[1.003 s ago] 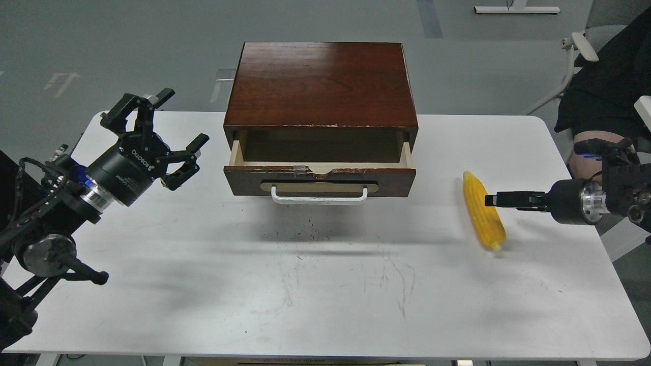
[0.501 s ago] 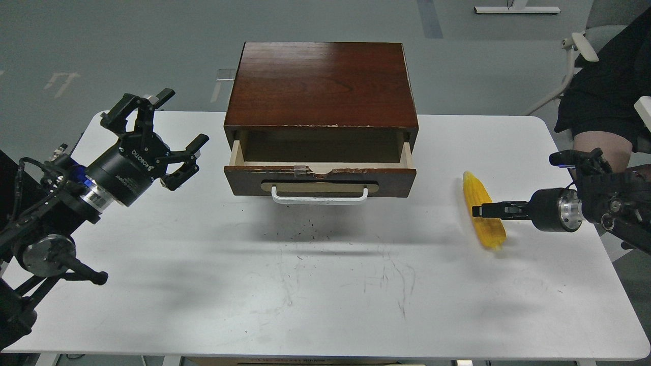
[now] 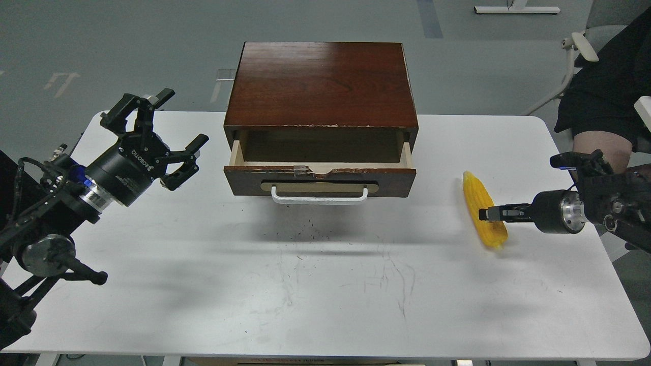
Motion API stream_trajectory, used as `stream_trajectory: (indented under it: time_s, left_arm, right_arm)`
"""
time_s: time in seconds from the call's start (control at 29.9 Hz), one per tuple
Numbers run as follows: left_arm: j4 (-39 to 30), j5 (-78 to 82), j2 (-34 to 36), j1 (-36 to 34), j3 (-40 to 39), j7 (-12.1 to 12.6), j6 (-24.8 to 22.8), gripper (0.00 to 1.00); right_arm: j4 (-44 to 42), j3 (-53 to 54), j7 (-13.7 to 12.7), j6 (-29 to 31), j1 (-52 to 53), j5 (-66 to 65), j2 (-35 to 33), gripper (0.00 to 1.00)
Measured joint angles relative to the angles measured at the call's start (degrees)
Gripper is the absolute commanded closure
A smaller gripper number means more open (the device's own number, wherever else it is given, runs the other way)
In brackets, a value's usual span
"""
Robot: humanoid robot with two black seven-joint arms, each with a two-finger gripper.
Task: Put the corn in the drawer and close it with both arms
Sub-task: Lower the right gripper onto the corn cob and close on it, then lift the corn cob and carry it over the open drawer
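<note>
You were at pickup: right gripper (image 3: pixel 484 214) lay over corn (image 3: pixel 483 211), grip state unclear. Left gripper (image 3: pixel 164 133) released. Drawer (image 3: pixel 319 179) open, well left. Next: secure corn.

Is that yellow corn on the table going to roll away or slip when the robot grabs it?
The corn is round and tapered, so a nudge would probably roll it in a curve. It looks like glossy plastic, so likely stiff, light and somewhat slippery between the right gripper fingers.
</note>
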Motion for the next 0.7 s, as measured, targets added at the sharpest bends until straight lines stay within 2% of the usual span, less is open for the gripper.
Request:
stream_trajectory:
  time_s: [0.23,0.43,0.57,0.7]
  left_arm:
    - [-0.1,-0.1,0.0,0.0,-0.1,0.0,0.0,0.01]
    - [-0.1,-0.1,0.1,0.0,-0.1,0.0,0.0,0.01]
    - [-0.3,-0.1,0.2,0.0,-0.2,0.0,0.0,0.01]
    - [-0.3,-0.1,0.4,-0.2,-0.2,0.0,0.0,0.01]
  right_arm:
    - [6.3,0.3,0.0,-0.1,11.3,0.5,-4.5,0.95]
    - [12.2,-0.4,0.0,0.3,22.9,0.4,-5.2,0.95]
    - [15.9,-3.6,0.0,0.3,31.2,-0.3,-3.4,0.95]
    - [18.9,-9.7,0.0,0.1,40.2,-2.0,1.4,0.95]
